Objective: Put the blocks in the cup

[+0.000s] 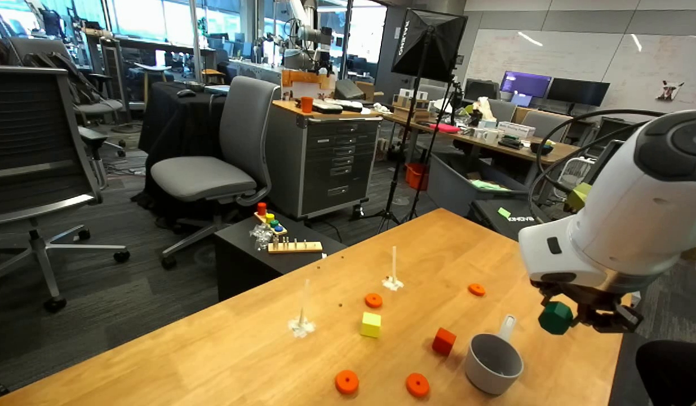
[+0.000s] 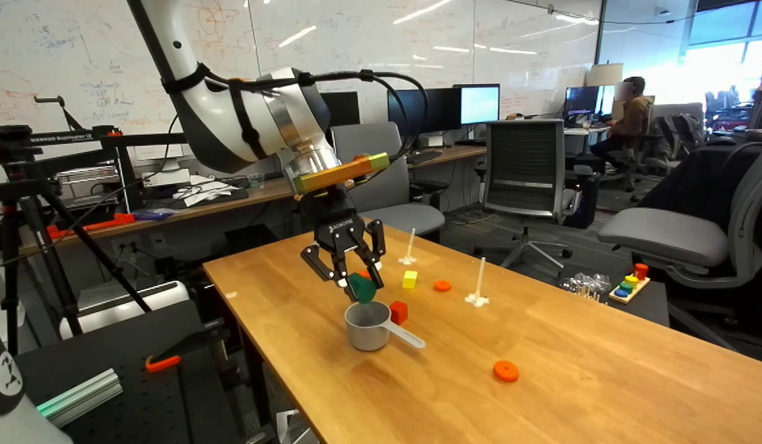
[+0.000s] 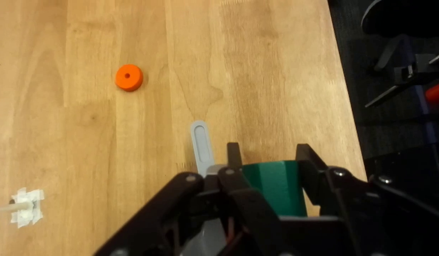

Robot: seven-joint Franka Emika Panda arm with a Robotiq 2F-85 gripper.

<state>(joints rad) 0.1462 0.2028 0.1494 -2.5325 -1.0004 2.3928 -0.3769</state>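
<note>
My gripper [image 2: 364, 285] is closed around a green block [image 3: 276, 185], a faceted piece held between its two fingers. In both exterior views the green block [image 1: 555, 317] hangs clear of the tabletop. The grey cup [image 1: 494, 361] stands upright on the table, its handle [image 3: 202, 145] showing left of the fingers in the wrist view, and the block is over the cup. A red block [image 1: 443, 341] sits close to the cup [image 2: 368, 330]. Farther off lies a yellow block [image 1: 371, 325]. The arm covers most of the cup in the wrist view.
Several orange discs are spread on the wooden table, among them an orange disc [image 1: 417, 385] near the cup and an orange disc [image 3: 129, 77]. Two thin upright pegs, a peg [image 1: 394, 265] and a peg [image 2: 480, 279], are taped down. The table edge [image 3: 347, 89] runs right of the gripper.
</note>
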